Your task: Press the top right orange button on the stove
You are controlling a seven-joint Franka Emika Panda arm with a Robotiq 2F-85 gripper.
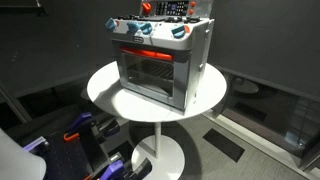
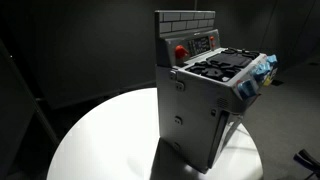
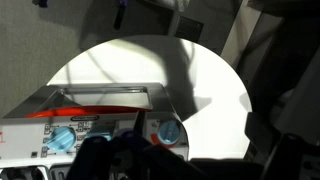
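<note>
The stove [image 1: 160, 70] is a small silver-grey toy oven with a glass door and a red-orange handle bar [image 1: 140, 55]. It stands on a round white table [image 1: 105, 90]. Orange-red buttons [image 1: 147, 8] sit on its back panel above grey-blue knobs [image 1: 178, 32]. In an exterior view the stove [image 2: 200, 100] shows from the side, with two red buttons [image 2: 181, 50] on the panel. In the wrist view the stove [image 3: 80, 125] lies at lower left with a blue knob [image 3: 170, 132]. My gripper [image 3: 190, 165] is a dark blur at the bottom edge, above the stove's front. It is outside both exterior views.
The table's white top [image 3: 200, 80] extends beyond the stove's front in the wrist view. Its pedestal base [image 1: 160, 160] stands on a dark floor. Blue and orange items [image 1: 80, 135] lie low beside the table. Dark curtains surround the scene.
</note>
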